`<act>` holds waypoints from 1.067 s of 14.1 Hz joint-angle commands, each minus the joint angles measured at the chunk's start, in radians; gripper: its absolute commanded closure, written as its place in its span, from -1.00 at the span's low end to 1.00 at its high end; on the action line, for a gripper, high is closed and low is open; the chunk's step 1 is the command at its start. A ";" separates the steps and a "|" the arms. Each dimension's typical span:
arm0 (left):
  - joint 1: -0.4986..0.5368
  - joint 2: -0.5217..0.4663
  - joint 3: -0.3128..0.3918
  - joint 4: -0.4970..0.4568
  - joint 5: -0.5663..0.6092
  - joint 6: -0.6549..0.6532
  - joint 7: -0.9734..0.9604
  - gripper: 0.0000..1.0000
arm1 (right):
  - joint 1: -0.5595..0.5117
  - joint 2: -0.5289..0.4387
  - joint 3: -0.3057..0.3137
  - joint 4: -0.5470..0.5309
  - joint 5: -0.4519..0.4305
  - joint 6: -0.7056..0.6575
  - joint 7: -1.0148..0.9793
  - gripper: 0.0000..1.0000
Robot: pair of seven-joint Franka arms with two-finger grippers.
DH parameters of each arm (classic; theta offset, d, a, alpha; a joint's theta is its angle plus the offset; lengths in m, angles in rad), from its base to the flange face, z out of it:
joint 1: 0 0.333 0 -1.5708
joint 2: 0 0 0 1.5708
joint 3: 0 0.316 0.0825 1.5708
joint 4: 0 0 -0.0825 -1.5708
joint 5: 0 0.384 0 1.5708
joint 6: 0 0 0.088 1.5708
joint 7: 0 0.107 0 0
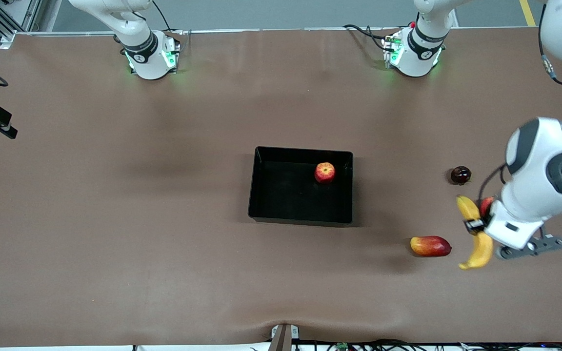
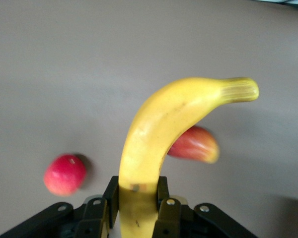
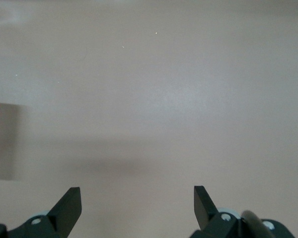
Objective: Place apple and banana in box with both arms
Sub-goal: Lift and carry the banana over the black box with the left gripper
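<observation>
The left gripper [image 2: 137, 206] clamps the banana [image 1: 476, 234] in the air over the table [image 1: 115, 219]. The apple [image 1: 325, 172] sits in the box [image 1: 261, 195]. The right gripper [image 3: 137, 206] waits, fingers wide apart.

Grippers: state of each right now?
Left gripper: shut on the banana, held in the air at the left arm's end of the table.
Right gripper: open, empty, over bare table.
</observation>
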 commanded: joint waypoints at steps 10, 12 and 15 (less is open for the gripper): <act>-0.402 0.068 -0.114 -0.009 0.007 -0.032 -0.568 1.00 | 0.009 0.001 0.004 0.036 -0.004 -0.131 0.009 -1.00; -0.506 0.094 -0.018 0.002 0.006 0.014 -0.576 1.00 | 0.009 0.001 0.004 0.036 -0.003 -0.139 0.007 -1.00; -0.658 0.186 0.092 0.094 -0.004 0.066 -0.593 1.00 | 0.011 0.001 0.007 0.037 -0.003 -0.146 0.004 -1.00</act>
